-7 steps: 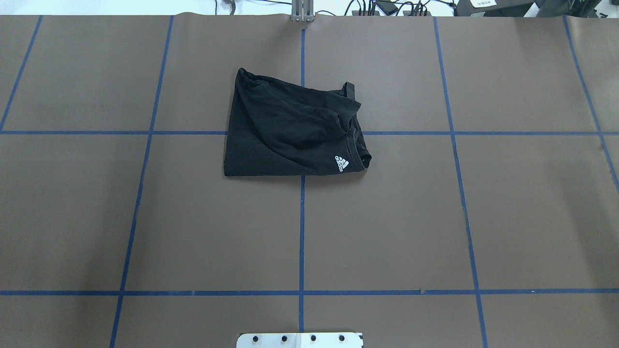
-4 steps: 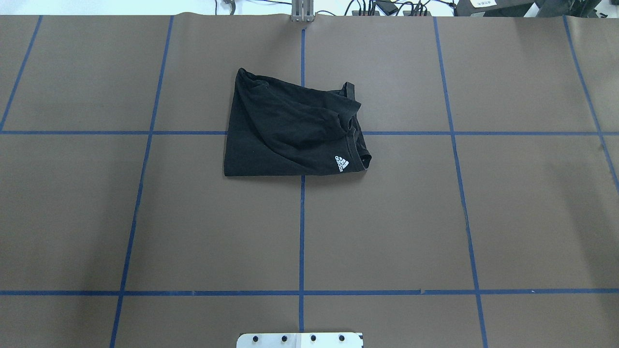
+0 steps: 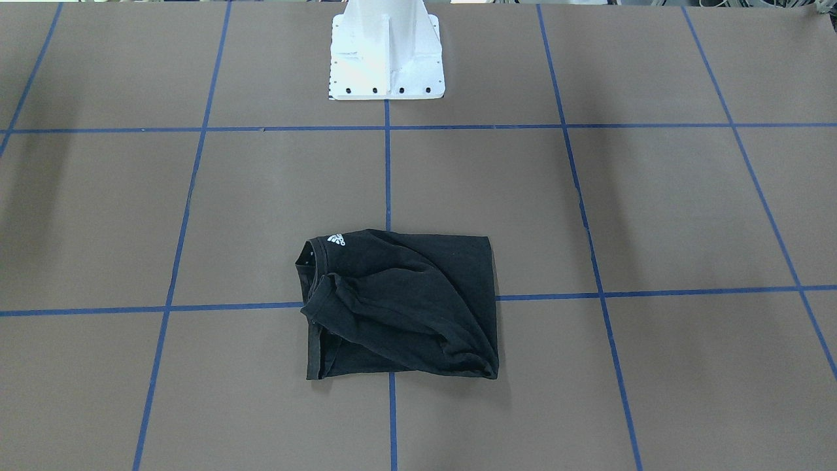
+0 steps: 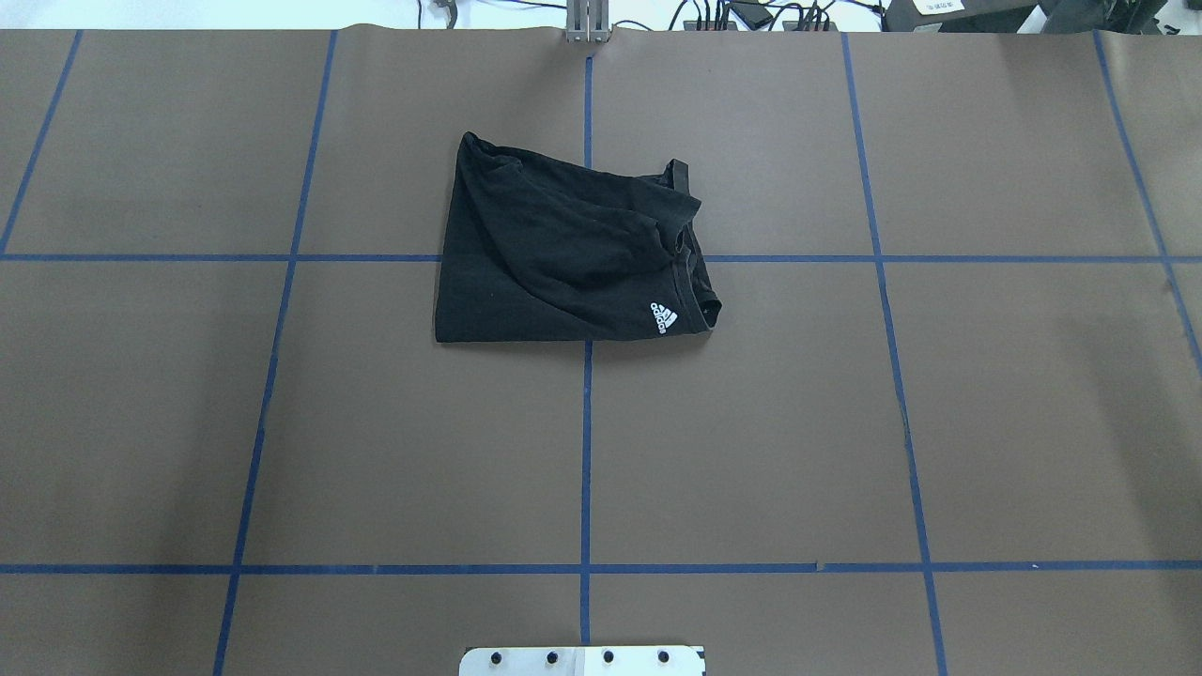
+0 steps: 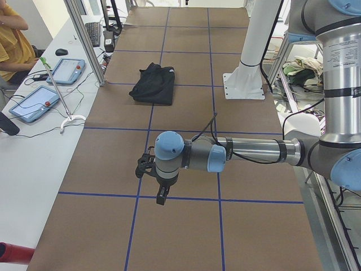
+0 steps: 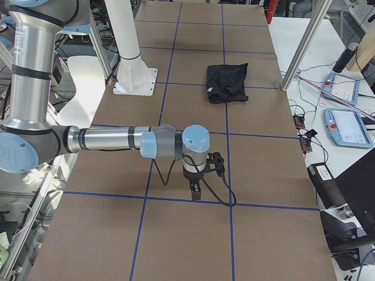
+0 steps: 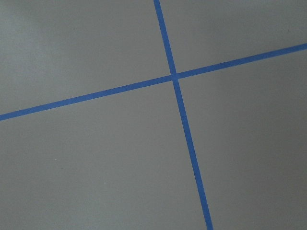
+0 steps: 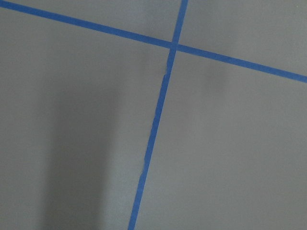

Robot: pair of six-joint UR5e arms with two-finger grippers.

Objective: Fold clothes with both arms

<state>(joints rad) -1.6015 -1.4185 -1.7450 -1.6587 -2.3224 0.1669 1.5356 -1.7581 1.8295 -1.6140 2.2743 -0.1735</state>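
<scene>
as it lies crosswise, the t-shirt points its collar rightward.

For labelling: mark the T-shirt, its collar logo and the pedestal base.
T-shirt (image 4: 554,258), overhead exterior view, middle of the fabric.
collar logo (image 4: 663,317), overhead exterior view, centre of the print.
pedestal base (image 3: 387,78), exterior front-facing view, its foot plate.

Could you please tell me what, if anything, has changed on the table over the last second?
Nothing has visibly changed. In the overhead view the black T-shirt lies folded in the same spot across the blue tape lines, with the same creases and its white logo at the same near corner. No end effector has entered that view.
</scene>
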